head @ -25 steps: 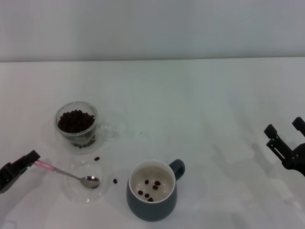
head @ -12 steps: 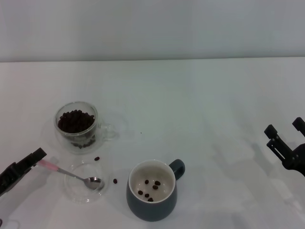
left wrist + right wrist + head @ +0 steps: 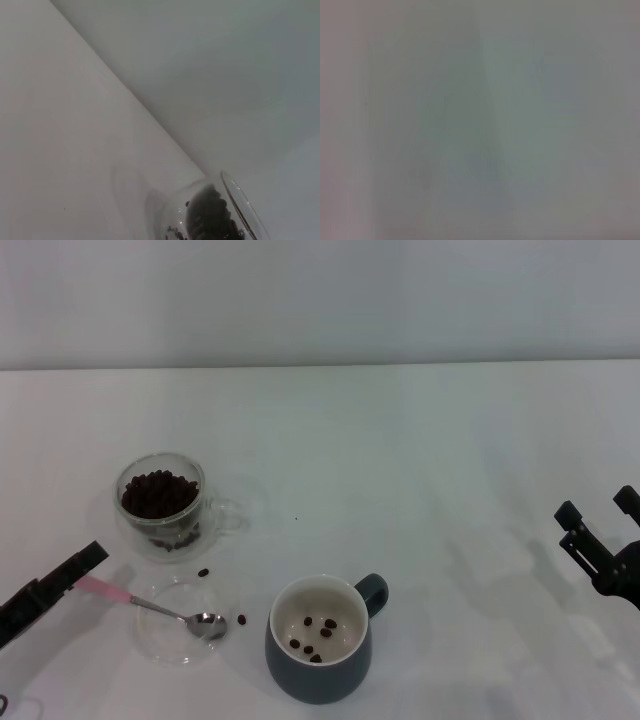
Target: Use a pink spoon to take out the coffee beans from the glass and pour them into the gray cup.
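Observation:
The pink spoon [image 3: 150,605] lies low over the table, its metal bowl resting on a flat clear glass disc [image 3: 165,640]. My left gripper [image 3: 82,572] at the lower left is opening at the end of its pink handle. The glass [image 3: 160,502], full of coffee beans [image 3: 157,493], stands behind the spoon; it also shows in the left wrist view [image 3: 210,215]. The gray cup [image 3: 318,665] stands to the right of the disc with several beans [image 3: 318,628] inside. My right gripper [image 3: 603,530] is open and parked at the right edge.
Two loose beans lie on the white table, one [image 3: 203,572] between glass and disc and one [image 3: 241,619] between disc and cup. The table's far edge meets a plain wall. The right wrist view shows only a blank surface.
My left gripper has moved right and slightly away, pushing the spoon along; its bowl has slid right across the disc toward the gray cup. The right arm has not moved.

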Controlling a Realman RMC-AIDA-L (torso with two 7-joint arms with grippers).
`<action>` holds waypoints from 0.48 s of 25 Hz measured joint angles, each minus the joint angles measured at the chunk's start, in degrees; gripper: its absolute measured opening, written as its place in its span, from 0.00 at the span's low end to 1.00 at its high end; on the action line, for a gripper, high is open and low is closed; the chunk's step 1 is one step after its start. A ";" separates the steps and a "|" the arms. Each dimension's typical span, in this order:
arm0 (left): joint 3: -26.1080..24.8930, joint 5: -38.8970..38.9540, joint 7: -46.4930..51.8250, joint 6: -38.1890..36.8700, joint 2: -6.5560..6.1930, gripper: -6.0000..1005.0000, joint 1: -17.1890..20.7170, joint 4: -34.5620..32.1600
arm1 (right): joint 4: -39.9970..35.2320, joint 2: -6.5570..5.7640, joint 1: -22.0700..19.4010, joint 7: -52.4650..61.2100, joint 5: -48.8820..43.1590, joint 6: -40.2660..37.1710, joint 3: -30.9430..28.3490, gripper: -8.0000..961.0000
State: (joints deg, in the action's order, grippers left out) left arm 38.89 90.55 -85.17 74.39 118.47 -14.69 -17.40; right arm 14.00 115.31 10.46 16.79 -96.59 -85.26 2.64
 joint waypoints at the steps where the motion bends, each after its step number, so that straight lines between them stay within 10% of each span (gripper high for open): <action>1: 0.02 -0.07 0.00 0.03 0.00 0.56 -0.09 0.00 | 0.01 0.00 0.00 0.00 0.00 0.00 0.00 0.89; 12: -8.06 0.73 -3.82 -0.12 -1.66 0.89 3.11 -0.93 | 0.07 0.00 0.05 0.00 -0.04 0.00 -0.31 0.89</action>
State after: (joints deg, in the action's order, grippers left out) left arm 30.83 91.29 -88.99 74.27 116.81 -11.57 -18.33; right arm 14.07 115.31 10.51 16.78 -96.63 -85.26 2.33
